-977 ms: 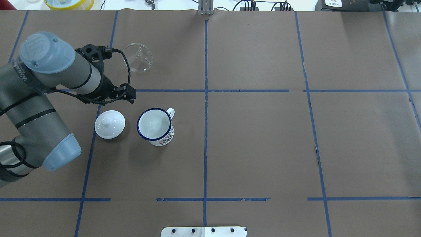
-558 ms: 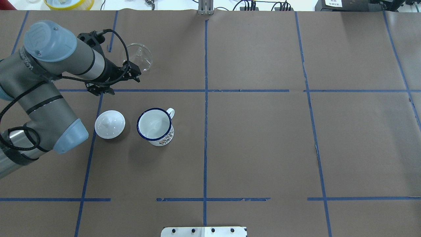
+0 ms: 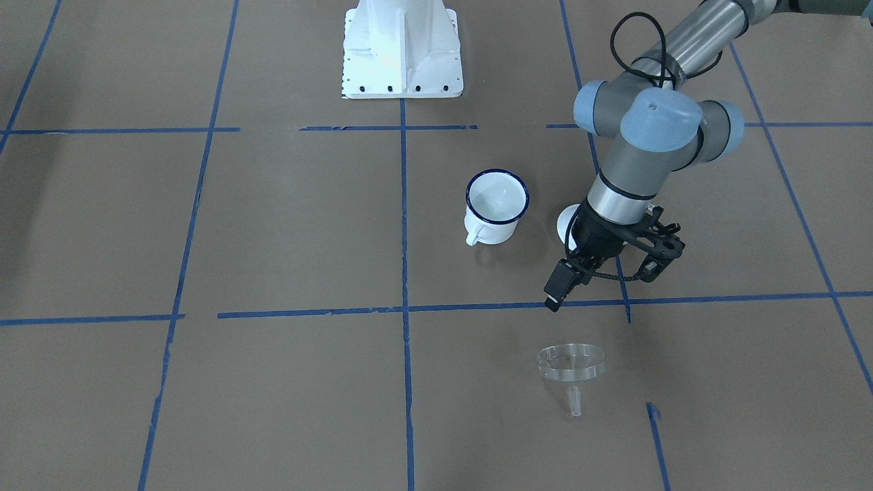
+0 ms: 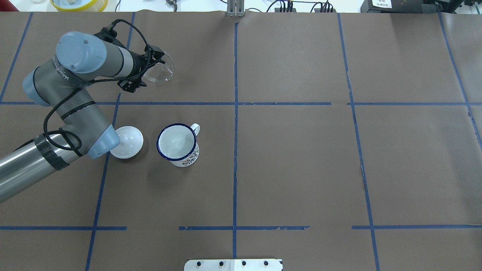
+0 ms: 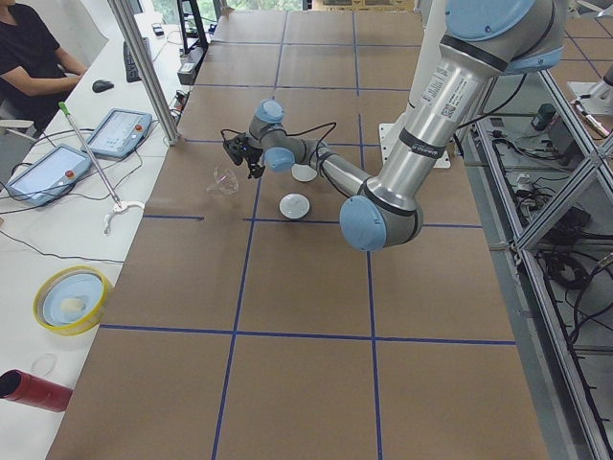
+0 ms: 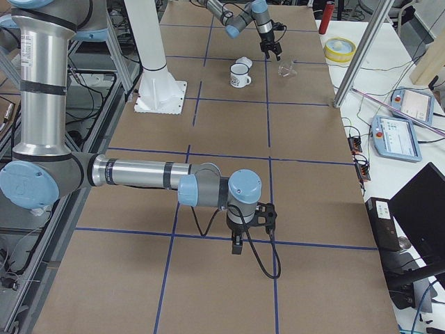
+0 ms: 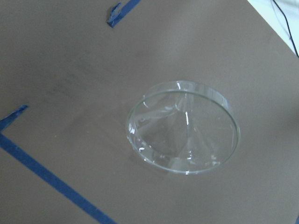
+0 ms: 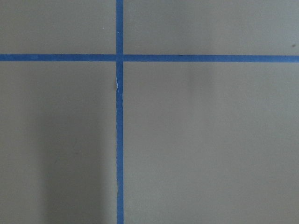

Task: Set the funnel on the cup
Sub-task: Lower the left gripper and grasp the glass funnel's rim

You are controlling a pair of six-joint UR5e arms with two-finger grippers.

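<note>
The clear funnel [image 4: 160, 69] lies tilted on the brown table at the far left, its spout pointing away from the robot. It also shows in the front view [image 3: 571, 361] and fills the left wrist view [image 7: 183, 133]. The white cup [image 4: 177, 145] with a blue rim stands upright and empty nearer the robot, well apart from the funnel; it shows in the front view [image 3: 496, 204] too. My left gripper [image 4: 146, 72] hovers open and empty over the funnel's left edge. My right gripper [image 6: 236, 240] shows only in the right side view; it is open and empty.
A round white lid [image 4: 130, 142] with a knob lies left of the cup, partly under my left arm's elbow. A yellow bowl [image 4: 79, 3] sits beyond the far table edge. The robot's white base [image 3: 402, 51] stands at the near side.
My left arm has swung away from the lid and cup toward the far side, bringing the open gripper up to the funnel. Funnel, cup and lid have not moved.
</note>
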